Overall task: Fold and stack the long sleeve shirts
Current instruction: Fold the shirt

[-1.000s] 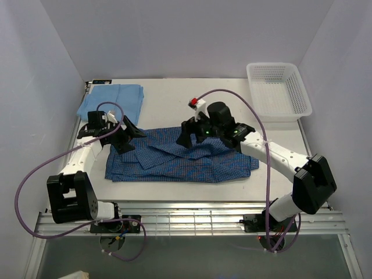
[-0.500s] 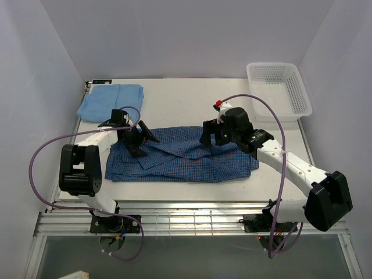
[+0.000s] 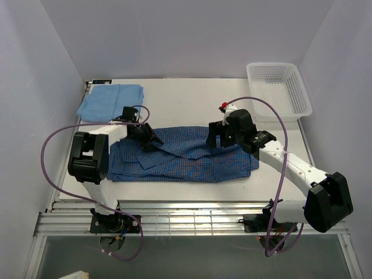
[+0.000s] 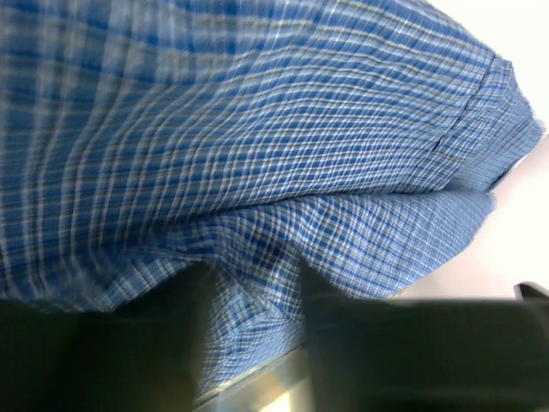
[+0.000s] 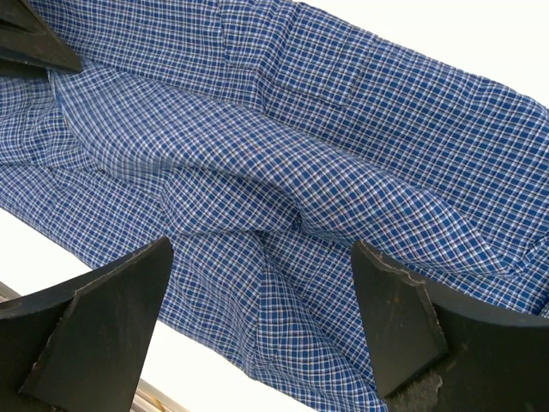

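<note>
The dark blue checked shirt (image 3: pixel 186 160) lies spread across the middle of the table, partly folded. The plain light blue shirt (image 3: pixel 110 102) lies folded flat at the far left corner. My left gripper (image 3: pixel 150 138) is down on the checked shirt's upper left part. In the left wrist view its fingers (image 4: pixel 313 287) have closed in on a raised fold of checked cloth (image 4: pixel 257 129). My right gripper (image 3: pixel 218 138) hovers over the shirt's far edge near the middle. It stands wide open (image 5: pixel 262 257) above the cloth (image 5: pixel 343 146), with nothing between its fingers.
A white mesh basket (image 3: pixel 279 90) stands at the far right corner. Bare white table (image 3: pixel 174 99) shows behind the checked shirt and along its near edge (image 5: pixel 197 360). Purple cables loop off both arms.
My left gripper moved right onto the checked shirt and closed from wide open onto a fold of it. My right gripper shifted right and lower, still open.
</note>
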Action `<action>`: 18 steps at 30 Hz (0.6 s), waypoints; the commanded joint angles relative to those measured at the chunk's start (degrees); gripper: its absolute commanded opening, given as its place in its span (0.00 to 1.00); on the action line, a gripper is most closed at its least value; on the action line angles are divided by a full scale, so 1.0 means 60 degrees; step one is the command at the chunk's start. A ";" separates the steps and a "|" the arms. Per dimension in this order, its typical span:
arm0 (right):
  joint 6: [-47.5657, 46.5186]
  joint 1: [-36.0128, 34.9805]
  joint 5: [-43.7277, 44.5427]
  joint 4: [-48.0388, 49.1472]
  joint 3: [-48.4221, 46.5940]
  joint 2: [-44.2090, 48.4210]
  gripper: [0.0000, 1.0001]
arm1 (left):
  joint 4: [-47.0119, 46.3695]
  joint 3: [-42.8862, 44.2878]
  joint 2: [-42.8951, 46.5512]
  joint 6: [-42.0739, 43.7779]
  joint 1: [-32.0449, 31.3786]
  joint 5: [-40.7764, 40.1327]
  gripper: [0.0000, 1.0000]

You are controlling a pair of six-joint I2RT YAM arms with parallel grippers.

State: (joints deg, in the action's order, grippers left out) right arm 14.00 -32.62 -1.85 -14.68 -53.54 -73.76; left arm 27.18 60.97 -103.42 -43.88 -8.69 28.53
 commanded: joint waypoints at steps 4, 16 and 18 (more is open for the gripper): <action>-0.0179 0.0090 0.0073 -0.0029 0.0046 0.0149 0.90 | -0.0311 0.0983 -0.0356 0.0047 -0.0134 -0.0053 0.00; -0.0472 0.0120 0.0059 -0.0015 0.0207 0.0339 0.90 | -0.1188 0.3126 0.1428 0.2873 -0.0544 -0.0465 0.00; -0.0604 0.0149 0.0088 0.0015 0.0236 0.0325 0.90 | -0.1873 0.2176 0.2379 0.3020 -0.0544 -0.0406 0.00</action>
State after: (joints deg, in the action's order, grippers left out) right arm 12.21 -32.18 -1.80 -15.33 -52.64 -73.41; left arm 21.71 77.19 -98.54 -31.59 -11.51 25.71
